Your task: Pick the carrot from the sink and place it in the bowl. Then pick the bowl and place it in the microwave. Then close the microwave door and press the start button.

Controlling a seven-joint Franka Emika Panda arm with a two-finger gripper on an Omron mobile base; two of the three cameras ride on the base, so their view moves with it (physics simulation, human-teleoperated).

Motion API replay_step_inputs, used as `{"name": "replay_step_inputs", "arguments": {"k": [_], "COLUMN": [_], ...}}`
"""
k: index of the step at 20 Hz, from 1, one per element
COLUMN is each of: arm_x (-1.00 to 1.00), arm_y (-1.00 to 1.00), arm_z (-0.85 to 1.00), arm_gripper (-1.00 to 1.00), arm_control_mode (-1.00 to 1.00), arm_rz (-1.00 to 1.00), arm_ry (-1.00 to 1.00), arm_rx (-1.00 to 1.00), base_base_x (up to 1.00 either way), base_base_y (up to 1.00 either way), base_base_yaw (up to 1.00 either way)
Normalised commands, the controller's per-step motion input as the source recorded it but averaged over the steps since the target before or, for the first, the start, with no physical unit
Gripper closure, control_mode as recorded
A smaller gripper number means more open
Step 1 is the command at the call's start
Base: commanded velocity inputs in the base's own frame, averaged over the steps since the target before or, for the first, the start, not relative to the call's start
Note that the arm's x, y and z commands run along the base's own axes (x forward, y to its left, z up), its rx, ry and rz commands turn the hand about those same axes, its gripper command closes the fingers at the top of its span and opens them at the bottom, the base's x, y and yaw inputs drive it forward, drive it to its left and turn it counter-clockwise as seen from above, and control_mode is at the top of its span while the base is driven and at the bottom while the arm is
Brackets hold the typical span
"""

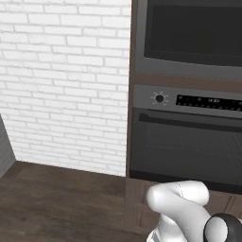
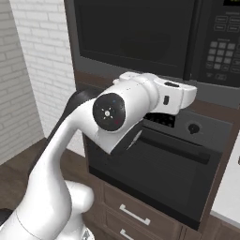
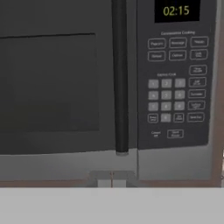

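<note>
- The microwave [image 3: 109, 87] sits built into a dark brown cabinet column, above the oven [image 1: 186, 142].
- The microwave door [image 3: 52, 83] is shut: its dark glass panel lies flush with the grey frame, and nothing of the interior shows.
- In the hand view the long dark vertical handle [image 3: 120, 78] runs down the right edge of the door, just left of the control panel [image 3: 175, 74].
- The control panel carries a display [image 3: 176, 10] reading 02:15 in yellow digits, with rows of small grey buttons [image 3: 166, 94] below it; their labels are too blurred to read.
- In the right base view the white arm [image 2: 84, 140] bends up from the lower left, and its hand [image 2: 168, 98] reaches toward the seam between microwave and oven, below the keypad [image 2: 222, 51].
- The gripper itself is hidden behind the hand, but its two fingertips can be made out at the bottom of the hand view, closed together with nothing held between them.
- The oven has a round knob [image 1: 159, 99], a dark display strip [image 1: 208, 101] and a horizontal bar handle [image 2: 178, 145] across its door.
- Two brown drawers with pale handles [image 2: 133, 214] sit under the oven.
- A white brick wall [image 1: 61, 80] stands left of the cabinet, above a dark wooden floor [image 1: 56, 203].
</note>
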Motion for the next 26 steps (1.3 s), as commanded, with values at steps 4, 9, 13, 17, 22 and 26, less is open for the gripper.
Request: {"name": "replay_step_inputs", "arguments": {"k": [4, 9, 13, 17, 22, 26], "arm_x": [0.31, 0.21, 0.00, 0.00, 0.11, 0.33], "arm_y": [-0.40, -0.38, -0.39, -0.48, -0.33, -0.26], "arm_z": [0.00, 0.01, 0.00, 0.00, -0.02, -0.02], "arm_gripper": [1.00, 1.00, 1.00, 1.00, 1.00, 1.00], "arm_control_mode": [-1.00, -1.00, -1.00, -1.00, -1.00, -1.00], "arm_rz": [0.01, 0.00, 0.00, 0.00, 0.00, 0.00], "arm_ry": [0.00, 0.00, 0.00, 0.00, 0.00, 0.00], "arm_rx": [0.11, 0.07, 0.02, 0.03, 0.01, 0.00], "base_base_x": [0.00, 0.00, 0.00, 0.00, 0.00, 0.00], "base_base_y": [0.00, 0.00, 0.00, 0.00, 0.00, 0.00], "base_base_yaw": [0.00, 0.00, 0.00, 0.00, 0.00, 0.00]}}
